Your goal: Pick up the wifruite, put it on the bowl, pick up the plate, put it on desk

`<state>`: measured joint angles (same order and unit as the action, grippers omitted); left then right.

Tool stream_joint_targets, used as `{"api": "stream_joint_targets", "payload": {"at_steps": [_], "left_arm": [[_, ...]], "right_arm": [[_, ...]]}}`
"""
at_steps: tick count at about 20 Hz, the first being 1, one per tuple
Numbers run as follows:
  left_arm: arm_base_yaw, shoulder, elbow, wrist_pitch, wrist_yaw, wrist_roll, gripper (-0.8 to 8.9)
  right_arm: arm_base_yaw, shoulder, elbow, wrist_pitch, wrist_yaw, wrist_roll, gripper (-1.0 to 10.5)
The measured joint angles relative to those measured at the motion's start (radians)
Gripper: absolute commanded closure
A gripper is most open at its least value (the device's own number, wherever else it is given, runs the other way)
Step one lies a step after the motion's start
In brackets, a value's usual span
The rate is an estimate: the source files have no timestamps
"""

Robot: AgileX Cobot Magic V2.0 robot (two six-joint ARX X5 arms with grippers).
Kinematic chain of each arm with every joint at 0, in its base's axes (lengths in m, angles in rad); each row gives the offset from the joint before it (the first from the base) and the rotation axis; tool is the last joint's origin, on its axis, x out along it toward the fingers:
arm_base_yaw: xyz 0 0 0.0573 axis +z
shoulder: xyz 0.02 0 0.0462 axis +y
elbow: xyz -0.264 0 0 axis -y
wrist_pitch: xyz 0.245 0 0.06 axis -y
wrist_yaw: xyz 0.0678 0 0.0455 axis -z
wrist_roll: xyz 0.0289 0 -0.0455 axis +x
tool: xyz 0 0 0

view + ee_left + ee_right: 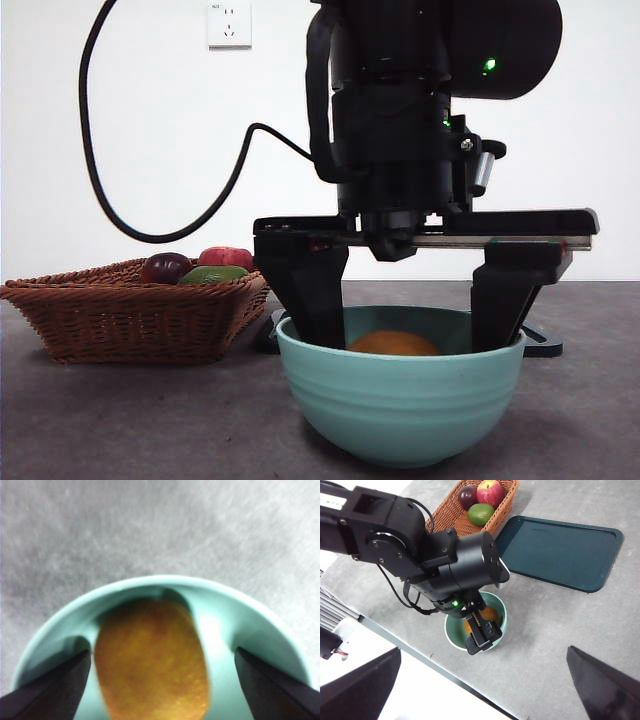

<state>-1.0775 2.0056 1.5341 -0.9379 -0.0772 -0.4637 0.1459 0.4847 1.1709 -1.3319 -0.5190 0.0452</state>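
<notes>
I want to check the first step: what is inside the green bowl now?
Inside the bowl lies the brownish-orange fruit, between the open jaws of the left gripper, which do not touch it. The bowl's bottom under the fruit is hidden.

Brownish-orange wifruite point(152, 660) inside mint-green bowl point(400, 395)

From the front we look level across the surface point(90, 420), low and close, with the bowl point(400, 400) large before us and the basket point(130, 315) farther back on the left. Our left wrist camera looks straight down into the bowl point(240, 610) from very near, its rim curving across the frame. Our right wrist camera looks down from high and well off, taking in the bowl point(451, 630), the basket point(452, 510) and the tray point(560, 550). All three views share the bowl.
</notes>
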Motion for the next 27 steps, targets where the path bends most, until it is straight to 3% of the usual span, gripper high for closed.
{"api": "stream_joint_targets", "payload": {"at_steps": [5,10,23,27], "left_arm": [[0.000,-0.060,0.000,0.009,0.000,0.002,3.13],[0.000,-0.233,0.000,0.007,-0.002,0.014,2.52],[0.000,-0.791,0.002,-0.277,-0.002,0.290,2.52],[0.000,-0.933,-0.012,-0.316,-0.002,0.316,2.53]], "right_arm": [[0.000,0.000,0.000,0.000,0.000,-0.008,3.3],[0.000,0.000,0.000,0.000,0.000,-0.013,3.3],[0.000,0.000,0.000,0.000,0.000,-0.013,3.3],[0.000,0.000,0.000,0.000,0.000,0.004,3.3]]}}
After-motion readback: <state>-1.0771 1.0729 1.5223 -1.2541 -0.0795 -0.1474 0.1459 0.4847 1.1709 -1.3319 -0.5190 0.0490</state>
